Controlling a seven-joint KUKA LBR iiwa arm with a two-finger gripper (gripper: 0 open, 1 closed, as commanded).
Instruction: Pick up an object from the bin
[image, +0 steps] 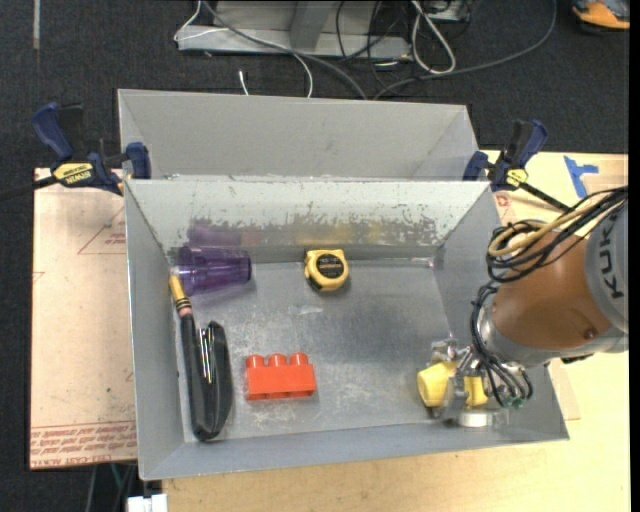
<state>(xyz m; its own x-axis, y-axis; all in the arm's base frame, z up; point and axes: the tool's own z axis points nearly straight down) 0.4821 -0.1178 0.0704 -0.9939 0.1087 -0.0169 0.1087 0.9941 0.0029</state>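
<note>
Claw down in the near right corner of the grey metal bin.
A small rounded yellow block sits against its left side; I cannot tell whether the claw grips it.

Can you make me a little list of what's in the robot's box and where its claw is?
box: grey metal bin
claw: down in the lower right corner
by the claw: small yellow lump, right against it; cannot tell if it is held
back middle: yellow tape measure
back left: purple cup, lying on its side
left wall: pencil, with a long black case below it
front middle: orange block with three bumps
</note>
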